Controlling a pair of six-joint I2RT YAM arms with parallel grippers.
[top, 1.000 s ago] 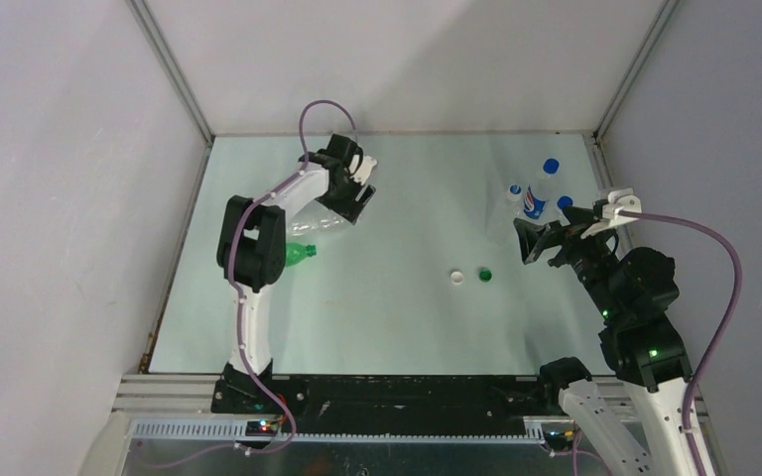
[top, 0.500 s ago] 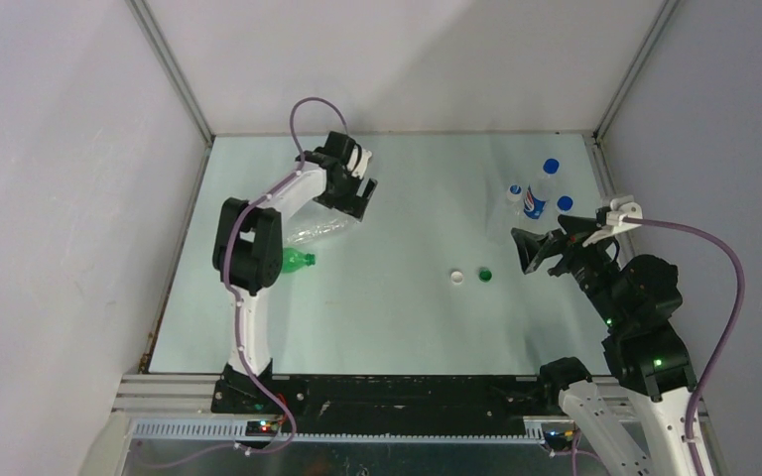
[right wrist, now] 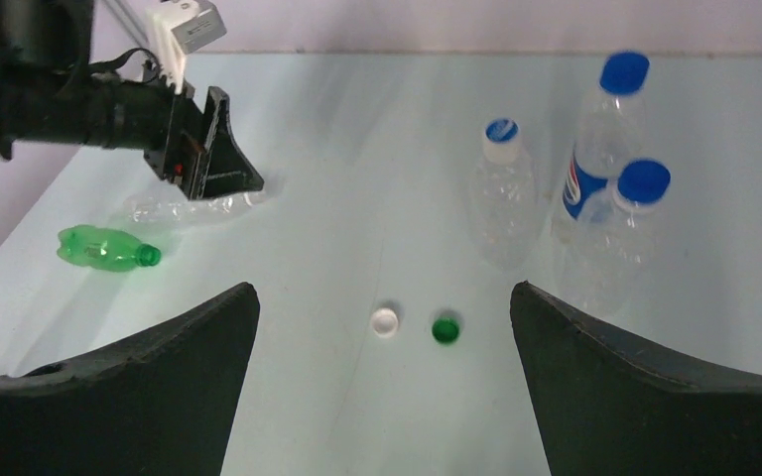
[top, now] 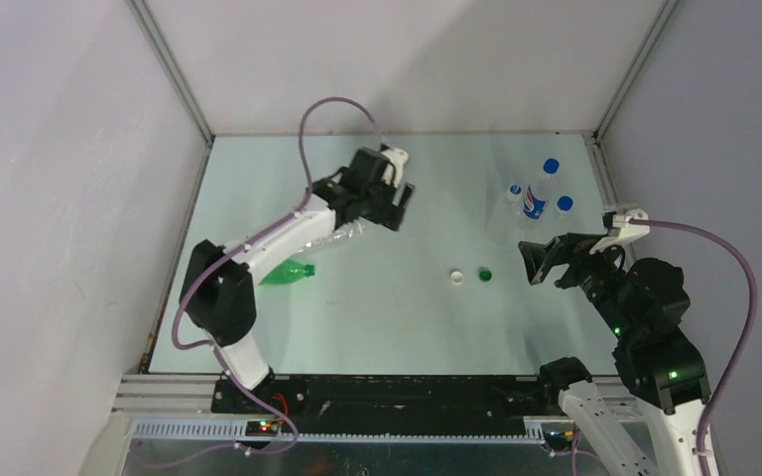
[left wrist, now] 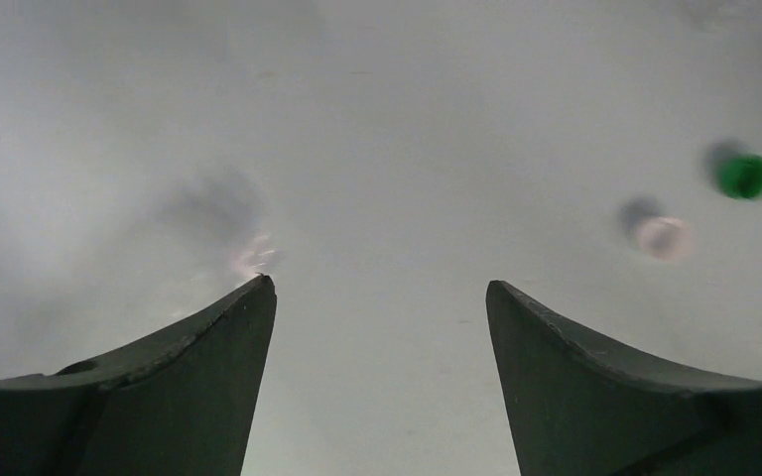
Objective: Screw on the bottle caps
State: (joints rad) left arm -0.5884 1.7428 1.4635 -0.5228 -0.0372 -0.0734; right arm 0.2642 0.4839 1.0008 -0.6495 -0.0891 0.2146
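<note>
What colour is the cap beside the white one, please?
Green cap, clearest in right wrist view.

Soft, even light fills the overhead view, leaving only faint shadows on the pale desk. The left wrist view is hazy and out of focus, its white cap and green cap smeared beside dim shadows. The right wrist view is crisp and bright.

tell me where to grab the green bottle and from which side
Probably the mid-body of the green bottle, from straight above, closing across its width. It lies flat on its side, so both rounded flanks are exposed, and a body grip leaves the uncapped neck free.
</note>
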